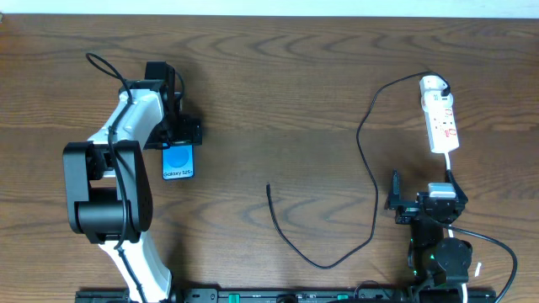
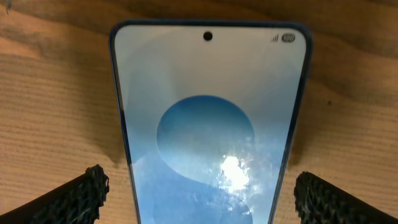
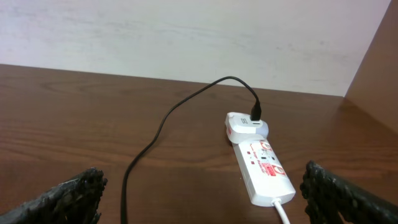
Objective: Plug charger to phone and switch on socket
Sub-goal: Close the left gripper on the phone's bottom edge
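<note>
The phone (image 1: 178,161) lies flat on the wooden table at the left, its light-blue screen up; it fills the left wrist view (image 2: 205,118). My left gripper (image 1: 179,140) is open over the phone's far end, one finger on each side of it without touching (image 2: 202,190). The charger (image 1: 373,189) is a thin black cable. Its free tip (image 1: 268,187) lies mid-table and its other end is plugged into the far end of the socket (image 1: 440,118). My right gripper (image 1: 421,189) is open and empty just short of the socket (image 3: 264,165).
The socket's white cord (image 1: 449,168) runs from its near end toward my right arm. A pale wall (image 3: 186,31) stands behind the table's far edge. The cable loops over the table between the two arms.
</note>
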Controlling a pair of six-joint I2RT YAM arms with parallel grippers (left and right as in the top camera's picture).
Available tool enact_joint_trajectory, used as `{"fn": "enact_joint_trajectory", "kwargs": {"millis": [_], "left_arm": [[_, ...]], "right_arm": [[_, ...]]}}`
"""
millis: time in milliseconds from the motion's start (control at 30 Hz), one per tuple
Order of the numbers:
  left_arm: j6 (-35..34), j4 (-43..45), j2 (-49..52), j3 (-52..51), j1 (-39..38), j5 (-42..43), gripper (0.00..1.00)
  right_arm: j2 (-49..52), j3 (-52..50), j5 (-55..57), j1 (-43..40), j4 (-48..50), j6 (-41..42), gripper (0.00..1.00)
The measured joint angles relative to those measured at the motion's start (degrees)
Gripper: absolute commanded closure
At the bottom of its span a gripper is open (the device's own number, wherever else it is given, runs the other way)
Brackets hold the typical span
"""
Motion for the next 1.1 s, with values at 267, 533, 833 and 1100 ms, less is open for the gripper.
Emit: {"fn": "enact_joint_trajectory", "kwargs": {"millis": [267,533,833,1100], "left_arm": [[0.0,1.1,0.0,-0.1,0.0,0.0,0.02],[0.0,1.2,0.0,-0.1,0.0,0.0,0.02],[0.0,1.3,0.0,-0.1,0.0,0.0,0.02],[-0.2,3.0,0.0,-1.9,0.0,0.0,0.02]], "right_arm": [[0.0,0.0,0.0,0.0,0.0,0.0,0.01],[0.0,0.0,0.0,0.0,0.0,0.0,0.01],[0.0,0.0,0.0,0.0,0.0,0.0,0.01],[0.0,0.0,0.0,0.0,0.0,0.0,0.01]]}}
